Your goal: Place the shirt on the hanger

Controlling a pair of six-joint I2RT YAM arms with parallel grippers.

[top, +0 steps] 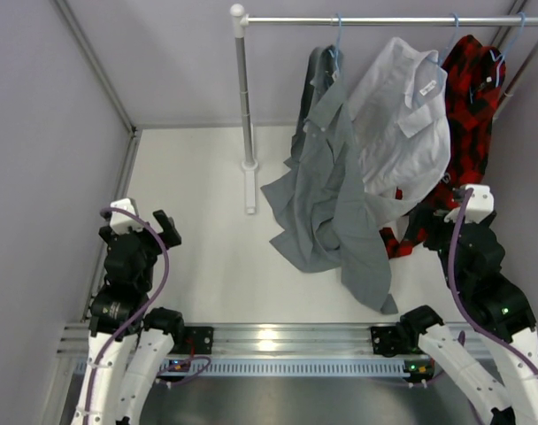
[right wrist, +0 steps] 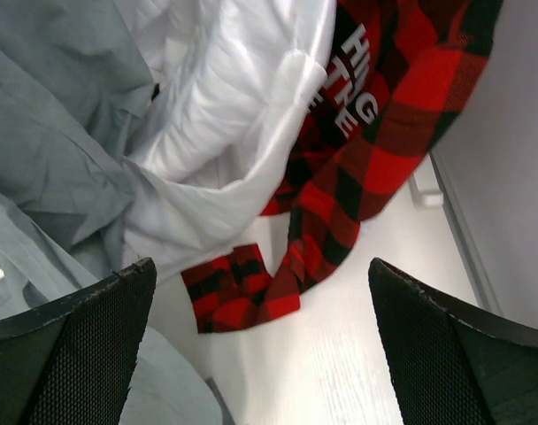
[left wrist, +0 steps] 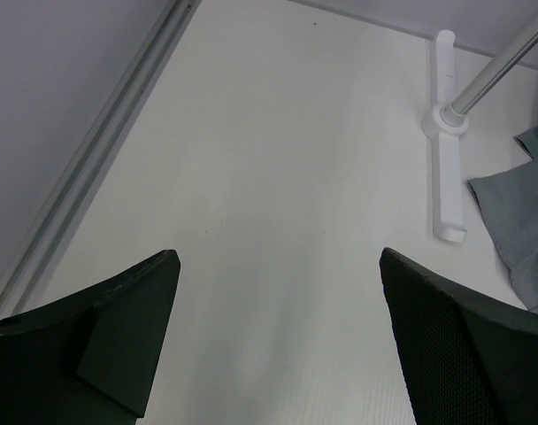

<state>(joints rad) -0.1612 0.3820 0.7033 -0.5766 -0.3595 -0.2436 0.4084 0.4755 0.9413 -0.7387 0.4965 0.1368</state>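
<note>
The grey shirt [top: 333, 181] hangs by its collar from the light-blue hanger, whose hook [top: 337, 35] is over the rail; only the hook shows. The shirt's lower part and sleeves spread over the white table. A grey hem [left wrist: 521, 221] shows at the right edge of the left wrist view, and grey folds [right wrist: 48, 150] fill the left of the right wrist view. My left gripper [top: 145, 223] [left wrist: 278, 258] is open over bare table, well left of the shirt. My right gripper [top: 446, 214] [right wrist: 262, 266] is open with nothing between its fingers, just right of the shirt's hem.
A white shirt [top: 403, 115] [right wrist: 234, 115] and a red-and-black plaid shirt [top: 471, 106] [right wrist: 375, 150] hang on the same rail [top: 384, 19], to the right. The plaid cuff [right wrist: 238, 292] lies on the table. The rack's post [top: 244, 97] and foot [left wrist: 448, 168] stand left of the grey shirt. Walls close in on both sides.
</note>
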